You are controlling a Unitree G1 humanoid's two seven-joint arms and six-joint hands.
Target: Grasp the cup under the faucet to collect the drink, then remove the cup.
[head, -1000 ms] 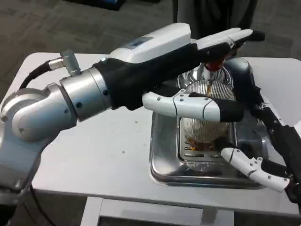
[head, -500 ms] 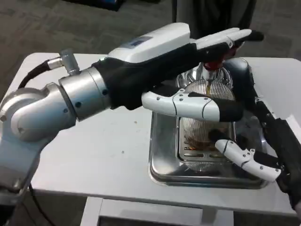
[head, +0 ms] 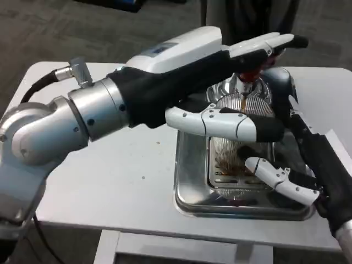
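Both hands busy: left hand point(head: 242, 82) reaches over the faucet point(head: 247, 74), fingers extended, thumb across the cup point(head: 237, 140); whether it presses the tap is unclear. Right hand point(head: 300, 170) half-curled beside the cup, contact unclear. Cup sits under the spout on the tray point(head: 187, 192). Advice: hold cup steady until flow stops, lift straight.

Single head view: high, looking down and forward, close over white table point(head: 110, 181); left forearm point(head: 82, 121) dominates foreground.

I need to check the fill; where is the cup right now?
In the head view the cup stands right of centre on the metal tray, under the faucet, with the right hand beside it.
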